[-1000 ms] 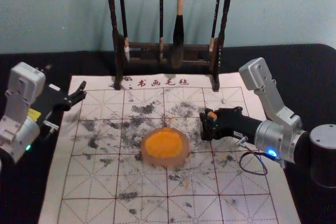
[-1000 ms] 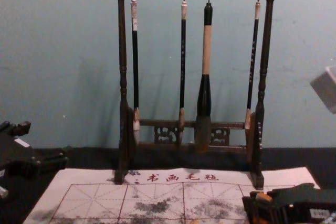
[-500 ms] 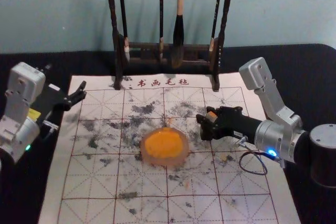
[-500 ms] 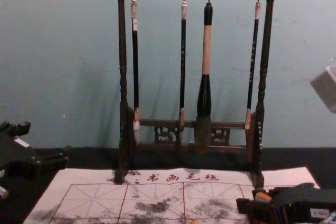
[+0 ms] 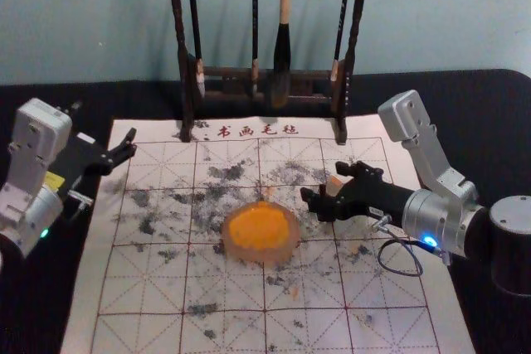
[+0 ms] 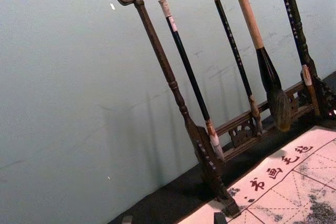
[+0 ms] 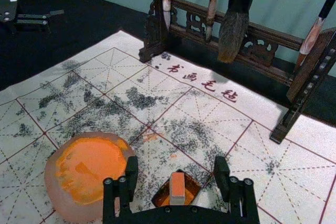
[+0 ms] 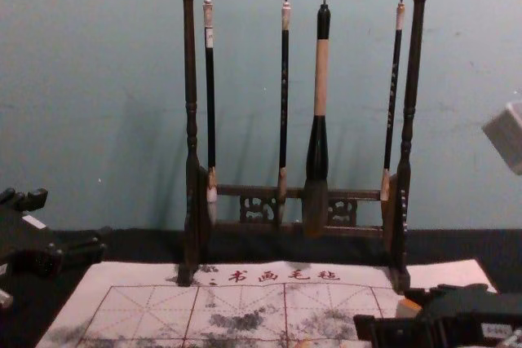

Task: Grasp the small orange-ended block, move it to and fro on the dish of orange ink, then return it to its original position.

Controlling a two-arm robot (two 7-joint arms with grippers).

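Observation:
My right gripper (image 5: 323, 181) is low over the mat, right of the dish of orange ink (image 5: 260, 230), its fingers spread around the small block (image 5: 334, 181). In the right wrist view my right gripper (image 7: 176, 160) stands open, and the orange-topped block (image 7: 177, 188) sits between the fingers in a small dark, shiny holder (image 7: 160, 196), untouched by either fingertip. The ink dish (image 7: 90, 169) lies beside one finger. My left gripper (image 5: 130, 143) is parked open at the mat's left edge; in the left wrist view my left gripper's (image 6: 173, 218) fingertips stand apart.
A dark wooden brush rack (image 5: 232, 74) with several hanging brushes stands at the mat's back edge, its right foot behind my right gripper. The white grid mat (image 5: 224, 333) carries black smudges and lies on a black cloth (image 5: 465, 130).
My right gripper's fingers have spread apart and let go of the block, which stays about where it was. The left arm has not moved.

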